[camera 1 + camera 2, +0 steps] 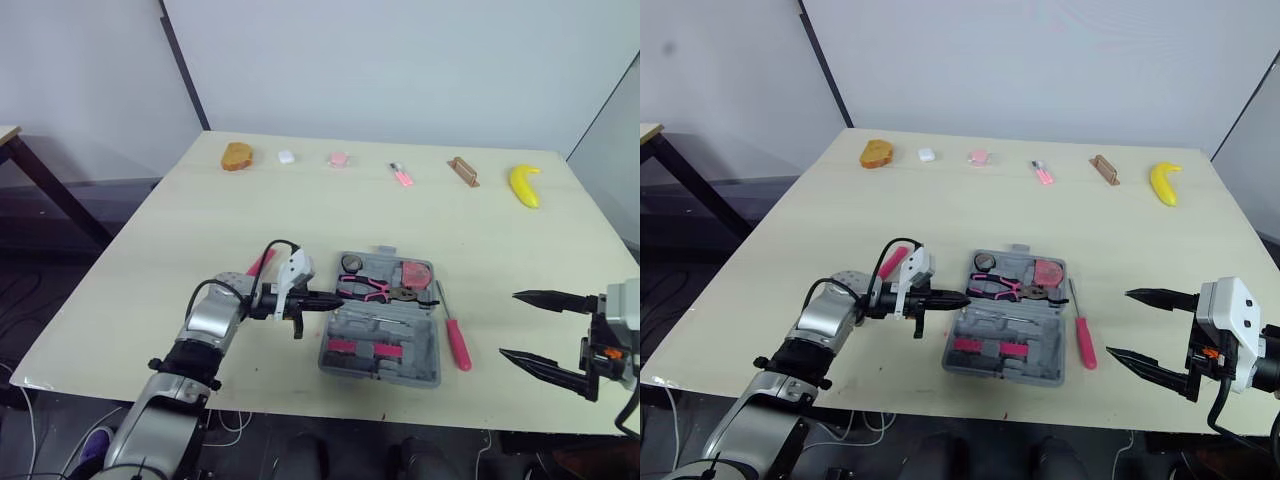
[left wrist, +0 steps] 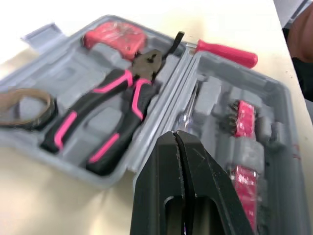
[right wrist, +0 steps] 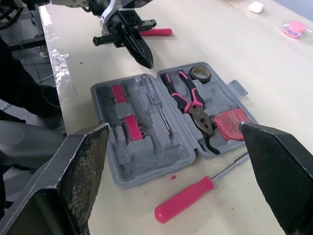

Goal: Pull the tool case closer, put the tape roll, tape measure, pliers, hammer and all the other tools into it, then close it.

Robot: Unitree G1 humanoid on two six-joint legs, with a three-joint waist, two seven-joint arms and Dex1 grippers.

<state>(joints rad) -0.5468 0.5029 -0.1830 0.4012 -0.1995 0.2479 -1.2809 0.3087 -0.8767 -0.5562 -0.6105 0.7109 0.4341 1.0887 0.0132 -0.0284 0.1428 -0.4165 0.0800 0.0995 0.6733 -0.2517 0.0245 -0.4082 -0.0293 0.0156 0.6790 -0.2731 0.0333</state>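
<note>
Near edge: 1 right gripper (image 1: 510,324), fingers spread, well right of the case. 1 left gripper (image 1: 338,298), fingers pressed together, tips at the left edge of 1 tool case (image 1: 380,375). The case is grey and lies open, holding 1 pliers (image 1: 365,288), 1 tape roll (image 1: 351,264) and 1 tape measure (image 1: 415,273). 1 screwdriver (image 1: 457,343) lies just right of it. Far edge: row of 6 small items, banana (image 1: 524,185) rightmost.

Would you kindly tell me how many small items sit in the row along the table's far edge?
6, from the robot's left to right: a brown bread-like piece, a white item, a pink item, a pink-and-white item, a brown block, a banana. None looks hidden.
</note>
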